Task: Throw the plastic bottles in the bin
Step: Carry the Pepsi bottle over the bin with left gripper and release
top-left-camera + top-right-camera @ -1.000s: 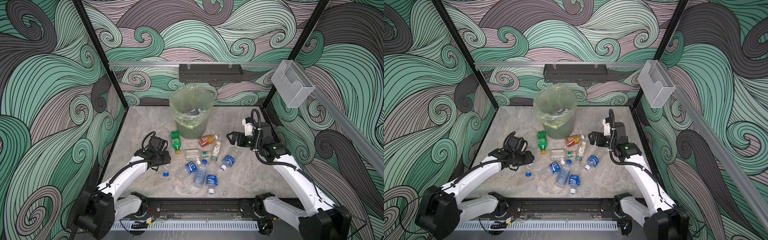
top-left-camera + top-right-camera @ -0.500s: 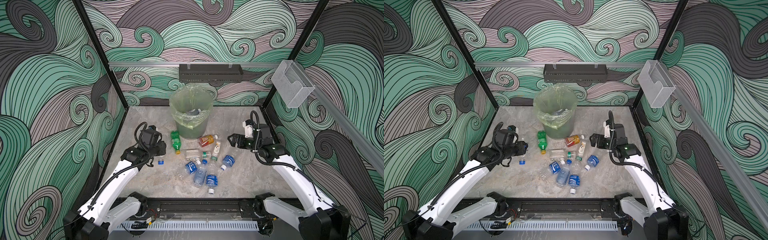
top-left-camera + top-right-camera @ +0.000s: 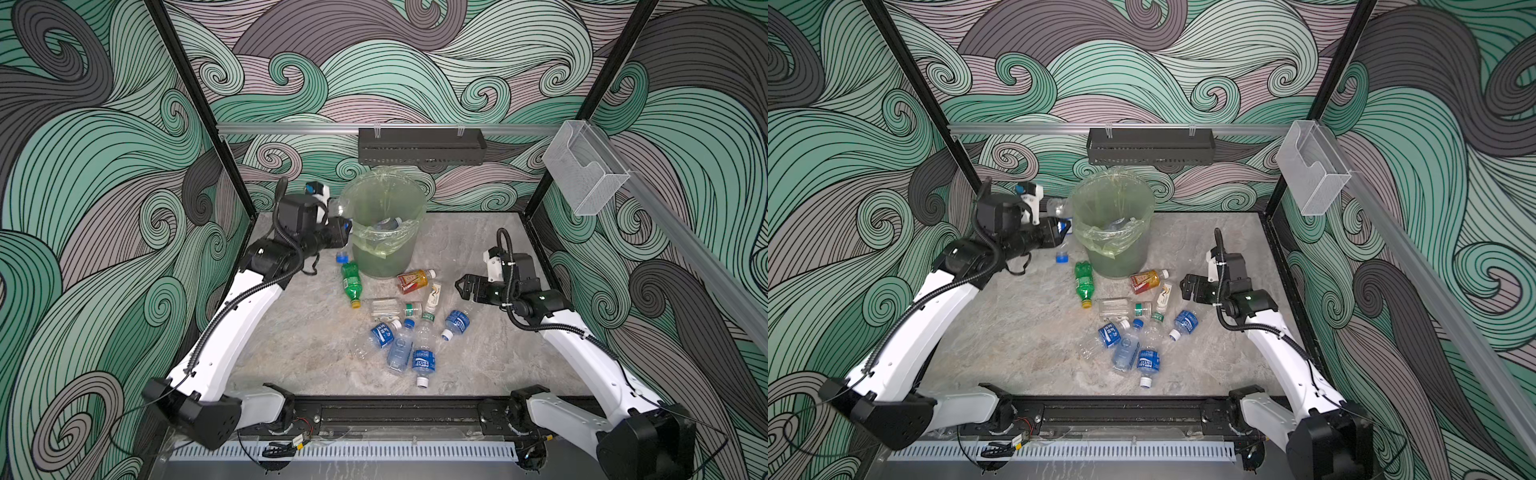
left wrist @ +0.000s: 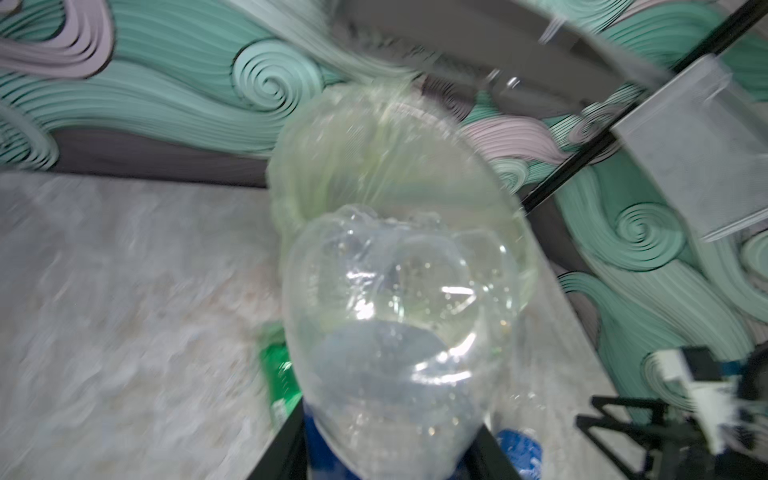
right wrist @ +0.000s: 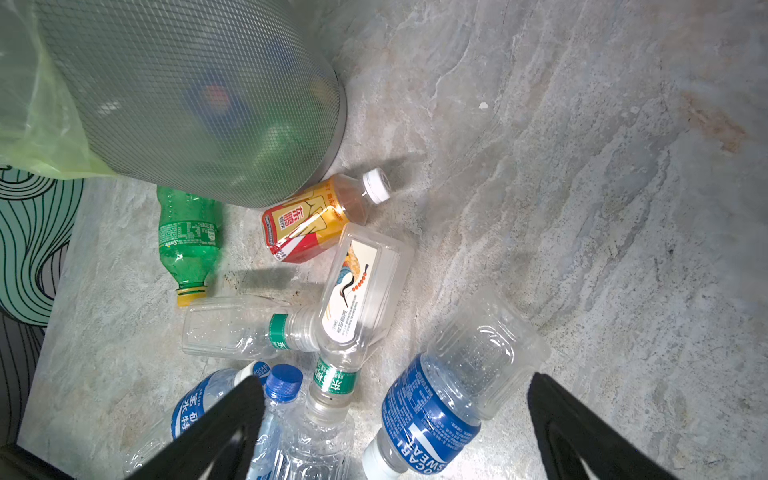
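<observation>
My left gripper (image 3: 343,227) (image 3: 1061,229) is shut on a clear plastic bottle (image 4: 399,332) with a blue label. It holds the bottle in the air at the left of the bin's rim, with the blue cap (image 3: 341,258) pointing down. The bin (image 3: 386,262) (image 3: 1115,257) is grey-green with a pale yellow-green bag, and a bottle lies inside it. Several plastic bottles lie on the table in front of it, among them a green one (image 3: 351,283), an amber one (image 5: 316,220) and a blue-labelled one (image 5: 432,411). My right gripper (image 3: 463,289) (image 5: 395,399) hangs open over that blue-labelled bottle.
A black perforated tray (image 3: 419,145) hangs on the back wall above the bin. A silver-grey mesh box (image 3: 582,174) is fixed to the right wall rail. Black frame posts stand at the back corners. The arms' base rail (image 3: 395,411) runs along the front edge.
My left arm has lifted the bottle from the left of the table and carried it back and up to the bin's left rim. The right arm has barely moved.
</observation>
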Controlling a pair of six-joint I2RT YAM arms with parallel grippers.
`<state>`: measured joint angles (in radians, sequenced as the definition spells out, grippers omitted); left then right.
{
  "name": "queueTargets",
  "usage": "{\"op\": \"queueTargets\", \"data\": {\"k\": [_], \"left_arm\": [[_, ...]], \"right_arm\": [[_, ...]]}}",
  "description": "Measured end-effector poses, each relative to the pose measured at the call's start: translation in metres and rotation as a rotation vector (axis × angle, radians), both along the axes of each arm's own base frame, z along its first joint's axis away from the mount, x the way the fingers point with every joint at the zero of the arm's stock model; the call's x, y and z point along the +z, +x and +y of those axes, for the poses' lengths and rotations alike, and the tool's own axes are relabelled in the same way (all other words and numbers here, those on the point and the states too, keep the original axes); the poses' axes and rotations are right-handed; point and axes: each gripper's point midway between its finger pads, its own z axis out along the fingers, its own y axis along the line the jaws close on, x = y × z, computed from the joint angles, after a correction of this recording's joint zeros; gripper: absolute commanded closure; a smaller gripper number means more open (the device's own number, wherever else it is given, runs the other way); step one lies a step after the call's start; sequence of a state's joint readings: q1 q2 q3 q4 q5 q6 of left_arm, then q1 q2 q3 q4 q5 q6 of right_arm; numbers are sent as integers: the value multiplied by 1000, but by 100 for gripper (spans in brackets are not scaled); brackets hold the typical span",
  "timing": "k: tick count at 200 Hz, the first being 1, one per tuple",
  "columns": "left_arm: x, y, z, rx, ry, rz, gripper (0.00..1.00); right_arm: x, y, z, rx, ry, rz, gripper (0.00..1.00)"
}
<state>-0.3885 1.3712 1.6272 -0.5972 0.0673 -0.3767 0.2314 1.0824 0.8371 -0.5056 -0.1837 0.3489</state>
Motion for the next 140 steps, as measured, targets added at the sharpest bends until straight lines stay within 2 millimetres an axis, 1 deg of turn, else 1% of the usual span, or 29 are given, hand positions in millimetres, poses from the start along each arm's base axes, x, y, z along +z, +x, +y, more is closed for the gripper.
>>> {"op": "queueTargets", "data": {"k": [9,17,26,38,54,66,77,90,111,129,140], "left_arm": [[21,18,-14,-32,-27,-38,29],[36,33,-25,-58,-50,-64,22],[46,47,-35,-81,-64,-81,19],[44,58,-42,-95,-67,-76,15],[26,62,-44,-99,-49,-37,11],[11,58,-42,-98,-32,-8,10],[-4,50,-38,-98,-9,18,10],[-13,39,-32,-96,17,32,10],[-17,14,-16,-81,59,29,9],[-18,-11,4,-53,93,7,7],[-25,-26,16,-30,115,7,6]], "right_arm": [[-4,-3,-1,-4,1,12,1],[-8,-6,-1,-7,1,25,1],[-10,-10,-2,-11,1,35,0],[-10,-15,-4,-17,5,39,0],[-6,-22,-5,-21,10,29,0],[-3,-26,-7,-24,12,23,0],[-3,-29,-8,-26,12,22,1],[-7,-33,-9,-29,9,37,1],[-15,-37,-10,-37,4,73,3],[-22,-38,-11,-48,6,101,5],[-29,-40,-11,-57,8,123,6]]}}
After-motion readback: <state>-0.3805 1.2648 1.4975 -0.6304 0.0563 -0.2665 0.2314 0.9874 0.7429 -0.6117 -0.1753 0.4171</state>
